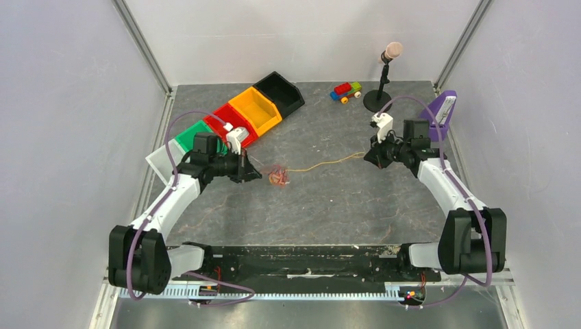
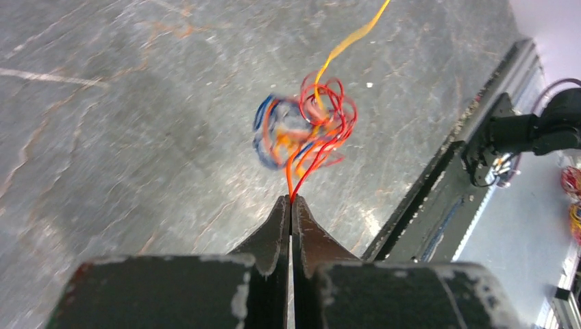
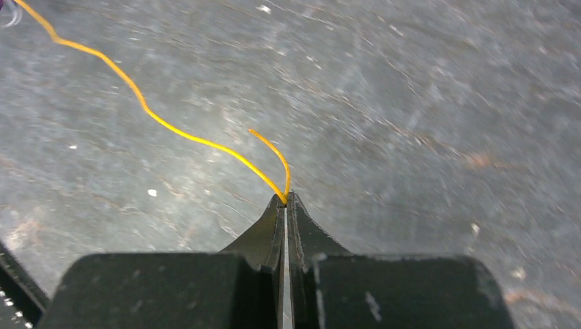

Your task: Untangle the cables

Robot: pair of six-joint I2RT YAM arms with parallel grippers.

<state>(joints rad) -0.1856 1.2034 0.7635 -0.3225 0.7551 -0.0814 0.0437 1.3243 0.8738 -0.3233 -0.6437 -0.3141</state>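
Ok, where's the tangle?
Top view: the tangle is left of centre, just beyond the left gripper, which pinches its red strands; a yellow wire runs from it to the right gripper.

This is a robotics lab test cell. Plain white panels (image 1: pixel 68 103) set in aluminium posts (image 1: pixel 145 48) box in a grey table (image 1: pixel 322 205) on its left, far and right sides. The left arm (image 1: pixel 171 195) and right arm (image 1: pixel 445 185) are mounted on a black rail (image 1: pixel 301 257) at the near edge. A microphone on a stand (image 1: pixel 385 68) stands far right, and a row of coloured bins (image 1: pixel 257 110) sits far left.
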